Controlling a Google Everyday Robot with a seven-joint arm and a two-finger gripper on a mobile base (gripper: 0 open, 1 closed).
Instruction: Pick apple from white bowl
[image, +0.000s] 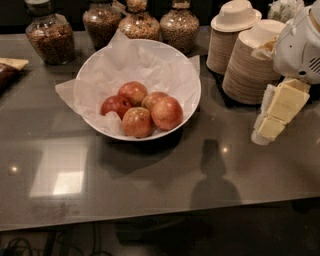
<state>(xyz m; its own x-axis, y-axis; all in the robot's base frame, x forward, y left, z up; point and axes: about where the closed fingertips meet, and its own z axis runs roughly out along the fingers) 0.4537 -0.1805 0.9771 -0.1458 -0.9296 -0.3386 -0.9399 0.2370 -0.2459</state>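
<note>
Grey glossy table (150, 190), reflective, so expect glare.

Risks, left to right:
- The crumpled paper liner (67, 92) overhangs the white bowl (198, 95) at centre-left. Snag it and you drag the bowl.
- Five apples sit packed together low in the bowl. Your target, the apple (166, 112), is the big pinkish-red one at the right of the pile. It touches the front apple (137, 122) on its left and another behind it.
- Its skin is smooth and round, so an off-centre pinch likely squirts it out or rolls its neighbours.
- The stacked tan paper bowls (250, 65) at upper right sit near your approach path. A wide swing could topple them.
- The gripper (275, 117) hangs at the right edge, well apart from the bowl and carrying nothing. It's open.

Materials: glass jars (50, 35) of grain at upper left, hard smooth bowl, thin soft paper, ribbed paper stacks.
</note>
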